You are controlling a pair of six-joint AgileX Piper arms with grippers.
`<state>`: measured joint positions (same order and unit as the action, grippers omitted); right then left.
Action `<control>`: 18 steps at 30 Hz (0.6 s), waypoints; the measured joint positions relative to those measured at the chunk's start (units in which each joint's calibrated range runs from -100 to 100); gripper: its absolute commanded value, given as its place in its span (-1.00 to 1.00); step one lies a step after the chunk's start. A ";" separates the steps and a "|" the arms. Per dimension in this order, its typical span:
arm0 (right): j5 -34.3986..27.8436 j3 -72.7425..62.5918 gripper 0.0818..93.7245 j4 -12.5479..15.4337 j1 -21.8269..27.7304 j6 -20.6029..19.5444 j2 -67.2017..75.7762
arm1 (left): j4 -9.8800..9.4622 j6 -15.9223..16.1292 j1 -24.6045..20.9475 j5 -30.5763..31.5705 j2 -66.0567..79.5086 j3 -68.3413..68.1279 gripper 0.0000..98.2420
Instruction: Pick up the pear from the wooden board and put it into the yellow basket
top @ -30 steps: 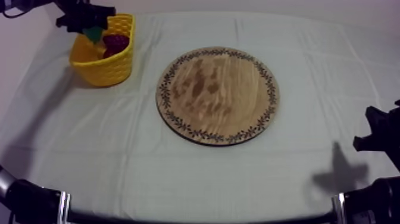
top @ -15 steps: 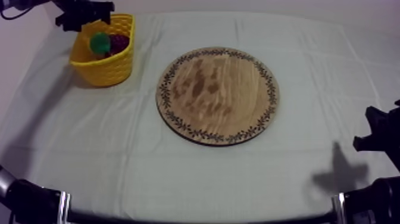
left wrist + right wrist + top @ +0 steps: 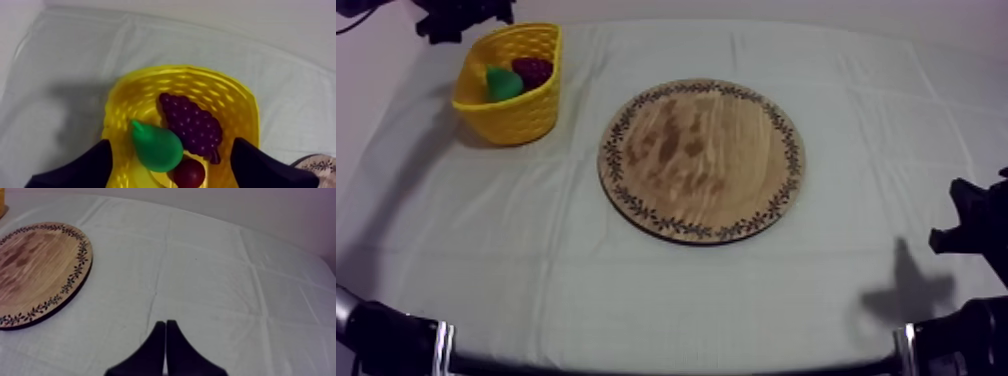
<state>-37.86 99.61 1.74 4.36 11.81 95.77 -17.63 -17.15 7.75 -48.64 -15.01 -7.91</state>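
The pear [image 3: 156,147] lies in the basket [image 3: 516,120], which stands at ten o'clock of the board [image 3: 701,160]. From above, the pear sits at eight o'clock of the grapes [image 3: 533,70], and a small red fruit [image 3: 189,172] lies just beside both. The left gripper [image 3: 171,142] hangs over the basket, fingers wide apart with nothing between them, clear of the fruit. The right gripper [image 3: 165,324] rests by the table's edge at the board's four o'clock, fingers pressed together on nothing. The board is bare. I judge the placing step done and the task all but finished. The next move calls only for lifting the left arm up and away without catching the basket's rim.
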 measured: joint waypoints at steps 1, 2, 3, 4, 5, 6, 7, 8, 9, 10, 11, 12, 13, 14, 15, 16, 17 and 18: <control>0.00 0.00 -0.99 0.00 0.00 0.00 0.00 | 0.17 0.23 -0.27 1.09 1.17 -0.72 0.49; 0.08 0.00 -0.99 0.00 0.00 0.00 0.00 | 0.24 0.45 -0.50 1.74 2.43 -1.52 0.44; 0.08 0.00 -0.99 0.00 0.00 0.00 0.00 | 0.32 0.57 -0.61 2.80 3.71 -2.17 0.37; 0.08 0.00 -0.99 0.00 0.00 0.00 0.00 | 0.37 0.67 -0.79 3.75 5.06 -3.00 0.30; 0.08 0.00 -0.99 0.00 0.00 0.00 0.00 | 0.37 0.58 -1.01 4.75 6.54 -3.88 0.24; 0.08 0.00 -0.99 0.00 0.00 0.00 0.00 | 0.37 0.37 -1.21 5.39 7.75 -4.72 0.17; 0.08 0.00 -0.99 0.00 0.00 0.00 0.00 | 0.30 -0.02 -1.46 6.31 9.29 -5.48 0.11; 0.08 0.00 -0.99 0.00 0.00 0.00 0.00 | 0.25 -0.36 -1.75 7.33 10.92 -6.10 0.04; 0.08 0.00 -0.99 0.00 0.00 0.00 0.00 | 0.24 -0.78 -1.99 8.24 12.23 -6.84 -0.05; 0.08 0.00 -0.99 0.00 0.00 0.00 0.00 | 0.19 -1.26 -2.31 9.38 13.84 -7.64 -0.15; 0.08 0.00 -0.99 0.00 0.00 0.00 0.00 | 0.20 -1.67 -2.65 10.66 15.51 -8.55 -0.26; 0.08 0.00 -0.99 0.00 0.00 0.00 0.00 | 0.20 -1.95 -2.88 11.54 17.22 -9.30 -0.38; 0.08 0.00 -0.99 0.00 0.00 0.00 0.00 | 0.20 -2.17 -3.11 12.62 18.94 -10.31 -0.50; 0.08 0.00 -0.99 0.00 0.00 0.00 0.00 | 0.18 -2.21 -3.28 13.77 20.72 -11.45 -0.61; 0.08 0.00 -0.99 0.00 0.00 0.00 0.00 | 0.18 -2.13 -3.33 14.45 22.57 -12.65 -0.69; 0.08 0.00 -0.99 0.00 0.00 0.00 0.00 | 0.18 -2.10 -3.37 15.38 24.06 -13.64 -0.75; 0.08 0.00 -0.99 0.00 0.00 0.00 0.00 | 0.23 -2.01 -3.46 16.30 26.04 -14.93 -0.80; 0.08 0.00 -0.99 0.00 0.00 0.00 0.00 | 0.32 -1.83 -3.52 17.11 28.08 -16.36 -0.84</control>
<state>-37.78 99.61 1.74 4.36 11.81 95.77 -17.31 -18.98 4.23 -31.53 13.07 -24.27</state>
